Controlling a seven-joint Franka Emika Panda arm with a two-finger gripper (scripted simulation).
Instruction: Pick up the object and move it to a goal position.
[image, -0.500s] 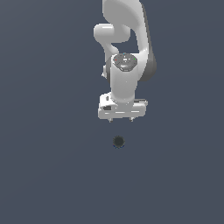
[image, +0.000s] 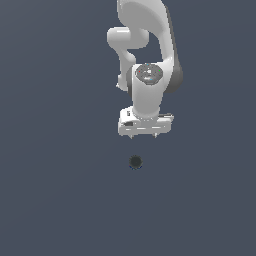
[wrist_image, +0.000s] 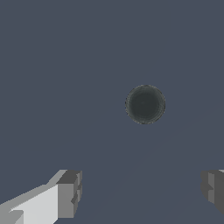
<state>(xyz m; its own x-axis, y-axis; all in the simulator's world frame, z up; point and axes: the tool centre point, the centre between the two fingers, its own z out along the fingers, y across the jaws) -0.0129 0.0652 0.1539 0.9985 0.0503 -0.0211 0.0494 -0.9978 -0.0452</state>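
**The little ball lies free, away from the open gripper**

The white robot arm (image: 150, 45) reaches down from the top of the exterior view. At its end is the white gripper (image: 144, 135). Its two short fingers point down and stand wide apart. So the gripper is open, and it holds nothing.

The object (image: 135, 162) is a tiny round ball. It is blackish with a little blue in it, and its edge is a bit paler. It is much smaller than the gripper. In the exterior view it shows just under the fingertips, a little toward the exterior view's left of the gripper's middle. It does not touch the gripper. There is a clear gap between them.

In the wrist view the ball (wrist_image: 145, 104) looks bigger and round, with a thin pale rim. It lies out ahead of the gripper (wrist_image: 140, 189), not between the fingers. One finger (wrist_image: 68, 194) has a grey tip on a white base. The other finger (wrist_image: 213, 187) shows only its grey tip at the edge of the picture. Neither one touches the ball.

All around is a plain dark blue-grey ground (image: 55, 190).
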